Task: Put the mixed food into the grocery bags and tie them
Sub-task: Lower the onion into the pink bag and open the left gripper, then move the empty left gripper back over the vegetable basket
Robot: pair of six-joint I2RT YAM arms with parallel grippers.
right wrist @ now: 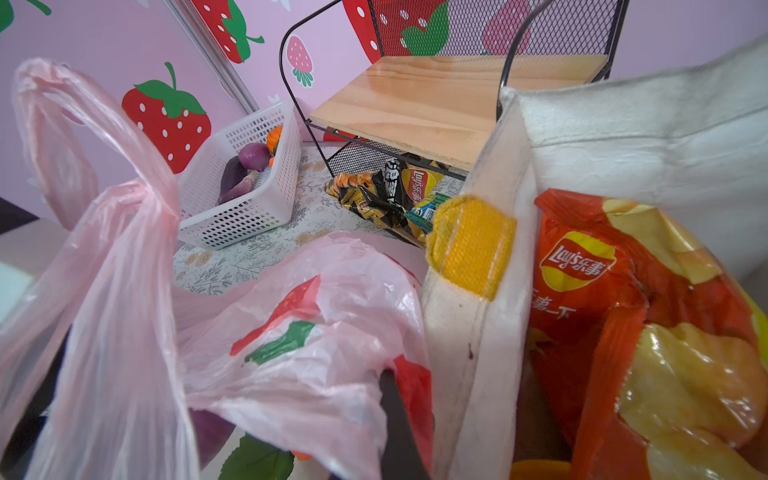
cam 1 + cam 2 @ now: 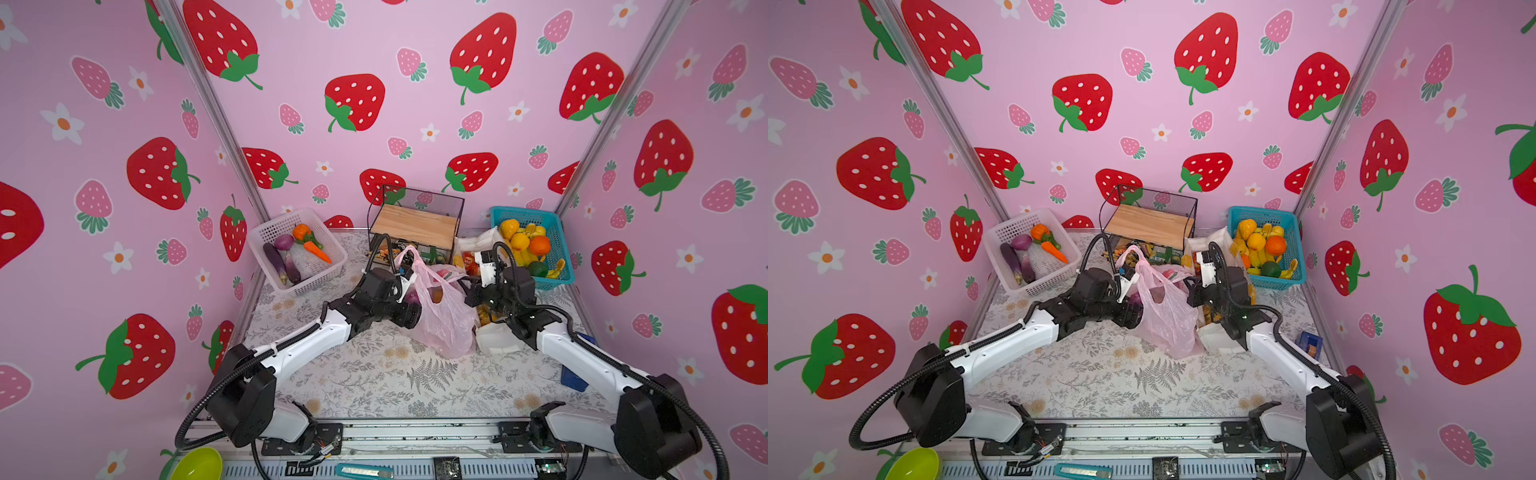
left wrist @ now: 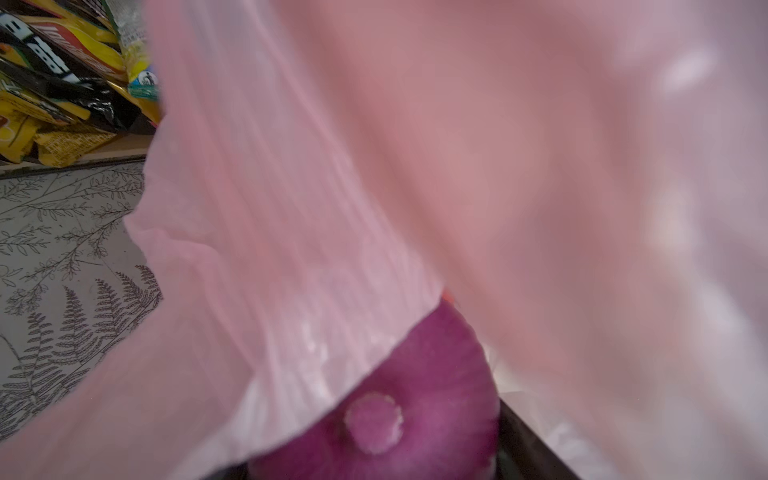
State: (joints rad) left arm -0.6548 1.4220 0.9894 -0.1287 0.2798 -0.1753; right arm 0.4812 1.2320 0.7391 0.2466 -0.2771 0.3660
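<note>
Mid-table: pink bag (image 2: 440, 320) stands slumped between the two arms, touching the tote (image 1: 665, 137) on its right. The film is thin, limp and slippery; it weighs next to nothing and keeps no shape, so the mouth gapes only where something pulls it. Best hold, I judge, is a loop handle or the rim bunched thick, since a single layer would likely slide out or tear. One handle (image 1: 83, 124) rises near the left arm. The right gripper (image 2: 467, 289) has its fingers together, pinching film at the bag's right rim, by the look of the right wrist view. The left gripper (image 2: 413, 303) is at the left rim with a purple onion (image 3: 395, 399) at its jaws, half under the film (smooth, round, hard toy; apt to roll). Whether those fingers clamp the onion or stand clear I cannot tell, as pink film covers them. The tote is stiff canvas and stands alone; take it by the yellow strap (image 1: 469, 241). A crisp packet (image 1: 602, 291) sits in it, light, crinkly and crushable. The bag's red and green smears are print on the film. In both top views the right arm hides most of the tote. More vegetables lie in the white basket (image 2: 299, 249), more packets (image 1: 390, 191) under the shelf (image 1: 436, 104).
</note>
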